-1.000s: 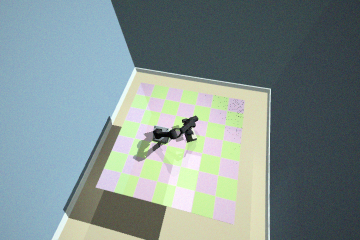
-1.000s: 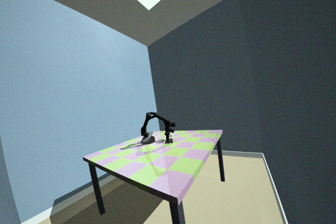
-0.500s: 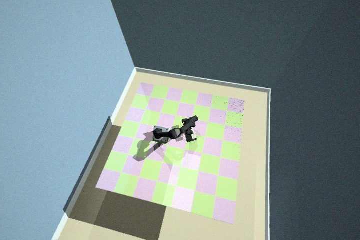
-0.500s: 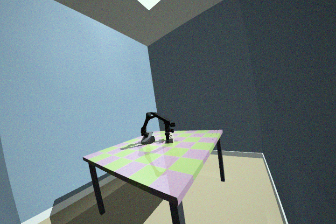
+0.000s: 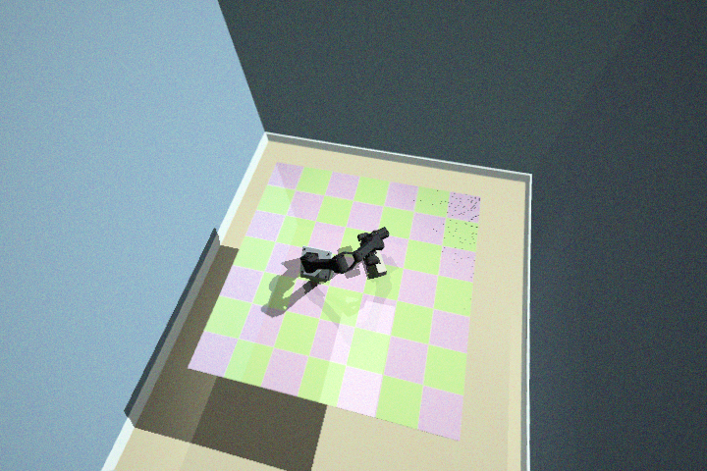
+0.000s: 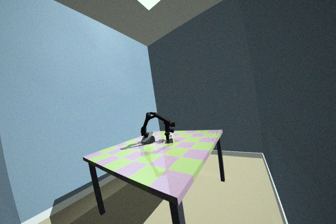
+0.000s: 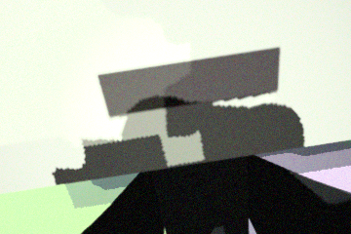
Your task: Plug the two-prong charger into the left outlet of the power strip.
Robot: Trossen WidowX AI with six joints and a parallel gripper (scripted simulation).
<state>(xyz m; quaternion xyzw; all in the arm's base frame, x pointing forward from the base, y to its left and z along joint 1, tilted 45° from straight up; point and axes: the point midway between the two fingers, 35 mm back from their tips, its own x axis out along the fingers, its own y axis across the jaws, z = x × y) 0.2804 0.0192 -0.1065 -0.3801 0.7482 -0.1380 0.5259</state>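
Note:
My gripper points down and is shut on a black block between its fingers. I take it for the charger; its prongs cannot be seen. A bright white upright face fills the upper wrist view, with a dark rectangle and jagged shadows across it. It looks like the power strip, whose small white body with dark marks stands right beside the gripper in the exterior view. It is also a small white patch in the top view. The outlets, the shutter and any contact with the prongs cannot be made out.
The arm's base plate stands on the green and pink chequered table, left of the gripper. The arm arches over from the base. Shadows of the arm lie across the squares. Blue and dark walls stand beyond the table.

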